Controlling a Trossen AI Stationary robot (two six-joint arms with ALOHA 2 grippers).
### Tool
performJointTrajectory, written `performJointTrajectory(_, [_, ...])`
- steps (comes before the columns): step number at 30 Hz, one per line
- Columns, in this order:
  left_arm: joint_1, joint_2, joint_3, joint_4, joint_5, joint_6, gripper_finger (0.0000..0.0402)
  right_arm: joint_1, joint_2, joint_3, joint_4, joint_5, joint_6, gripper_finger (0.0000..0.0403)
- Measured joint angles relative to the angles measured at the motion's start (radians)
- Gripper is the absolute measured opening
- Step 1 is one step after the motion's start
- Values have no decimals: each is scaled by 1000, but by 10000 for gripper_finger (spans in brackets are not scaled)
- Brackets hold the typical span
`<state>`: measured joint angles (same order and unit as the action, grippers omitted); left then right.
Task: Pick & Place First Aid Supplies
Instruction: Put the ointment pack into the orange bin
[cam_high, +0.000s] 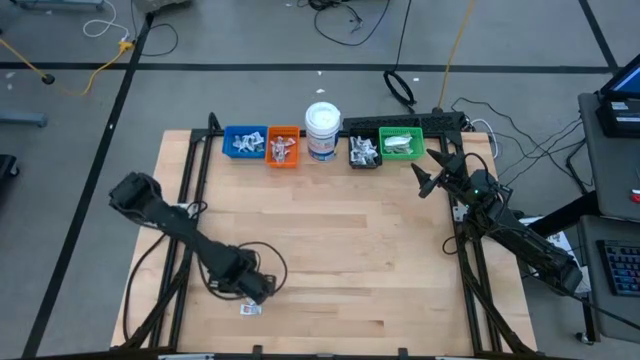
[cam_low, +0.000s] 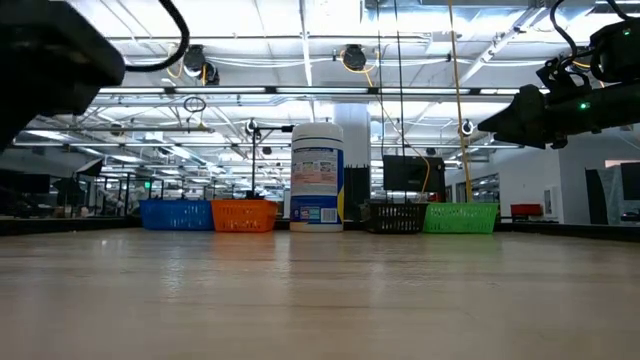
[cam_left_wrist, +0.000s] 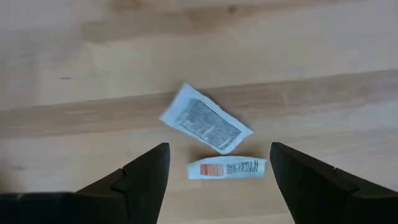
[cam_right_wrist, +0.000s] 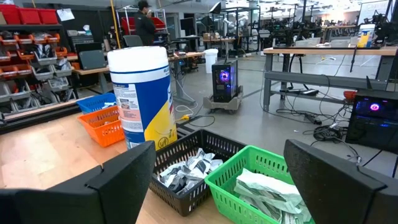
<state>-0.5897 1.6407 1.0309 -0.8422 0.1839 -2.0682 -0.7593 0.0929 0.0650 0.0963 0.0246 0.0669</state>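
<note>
Papery flat packets (cam_left_wrist: 207, 126) lie on grained wood beneath the partly open, empty left hand (cam_left_wrist: 217, 180).

The right gripper (cam_right_wrist: 214, 180) has its two dark fingers (cam_right_wrist: 118, 180) spread wide, with nothing between them. Between the fingers sits a green bin (cam_right_wrist: 249, 167) holding pale wrapped packets (cam_right_wrist: 267, 193). Touching the green bin's side is a black bin (cam_right_wrist: 186, 149) filled with silvery packets (cam_right_wrist: 186, 169). Just behind the black bin stands a white jar with a blue label (cam_right_wrist: 142, 99), upright on the wooden tabletop (cam_right_wrist: 43, 155). Beyond the jar come an orange bin (cam_right_wrist: 106, 124) and then a blue bin (cam_right_wrist: 96, 102). Far behind, a person (cam_right_wrist: 146, 25) stands in the room.
</note>
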Motion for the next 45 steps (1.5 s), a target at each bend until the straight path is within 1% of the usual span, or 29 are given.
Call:
performJointTrajectory(3, [-8, 55, 0, 50, 1, 2, 284, 0, 0, 0, 0, 0, 0, 352])
performJointTrajectory(5, [-7, 84, 0, 52, 3, 10, 282, 0, 0, 0, 0, 0, 0, 352])
performJointTrajectory(12, [-4, 144, 2, 49, 6, 53, 268, 0, 0, 0, 0, 0, 0, 352])
performJointTrajectory(16, [-3, 167, 4, 67, 43, 117, 251, 0, 0, 0, 0, 0, 0, 352])
performJointTrajectory(20, [5, 162, 3, 72, 52, 131, 212, 0, 0, 0, 0, 0, 0, 352])
performJointTrajectory(25, [17, 152, 1, 70, 70, 163, 128, 0, 0, 0, 0, 0, 0, 352])
performJointTrajectory(30, [25, 101, -3, 38, 65, 204, 32, 0, 0, 0, 0, 0, 0, 352])
performJointTrajectory(31, [27, 79, -3, 26, 48, 208, 16, 0, 0, 0, 0, 0, 0, 352])
performJointTrajectory(32, [28, 58, -3, 12, 27, 208, 9, 0, 0, 0, 0, 0, 0, 352])
performJointTrajectory(37, [34, -54, -2, -89, -13, 208, 10, 0, 0, 0, 0, 0, 0, 352])
performJointTrajectory(39, [35, -106, -2, -148, -37, 202, 4, 0, 0, 0, 0, 0, 0, 352])
performJointTrajectory(45, [49, -240, -2, -323, -93, 167, 3, 0, 0, 0, 0, 0, 0, 352])
